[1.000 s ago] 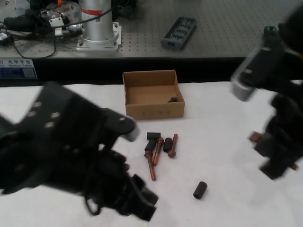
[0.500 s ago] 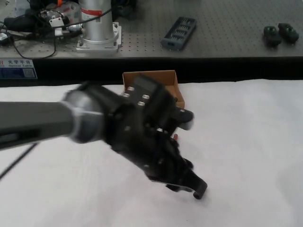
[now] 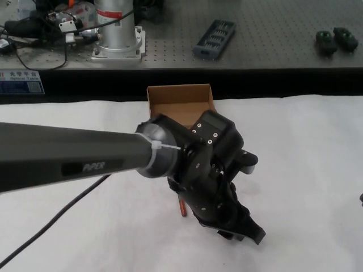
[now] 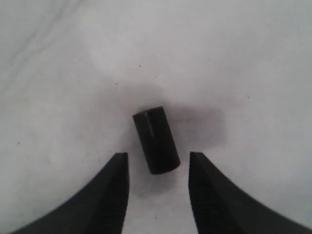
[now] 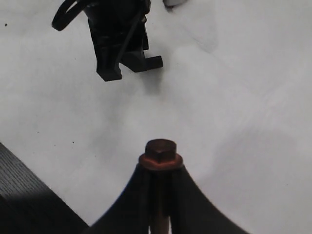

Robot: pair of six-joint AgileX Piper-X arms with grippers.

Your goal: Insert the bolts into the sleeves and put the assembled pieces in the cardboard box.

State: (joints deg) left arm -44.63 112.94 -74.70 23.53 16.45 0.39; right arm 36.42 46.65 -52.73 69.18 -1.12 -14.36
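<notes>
High view: the left arm is reaching in from the left across the white cloth [image 3: 306,147]. The left gripper [image 3: 243,231] is hanging low over the cloth, on the near side of the cardboard box [image 3: 178,90] and well apart from it. The end of a loose bolt [image 3: 182,209] is poking out beside the wrist.

Left wrist view: a black sleeve [image 4: 156,140] is lying flat on the cloth. Its near end is sitting between the fingers [image 4: 114,195], and the rest is reaching out ahead of them. Its long axis is running roughly along the fingers with a slight tilt, so they would be closing across the barrel. The jaws are standing open wider than the sleeve, a gap on each side, gripping nothing. This arm is plainly the one nearer the sleeve.

Right wrist view: the right gripper [image 5: 160,168] is clamping a copper bolt [image 5: 161,153] by the shank, hex head sticking out past the fingertips. The left gripper is showing farther off over the cloth, apart from it.

Judgement: the coming grasp is needing only a little more descent and a straight close.
</notes>
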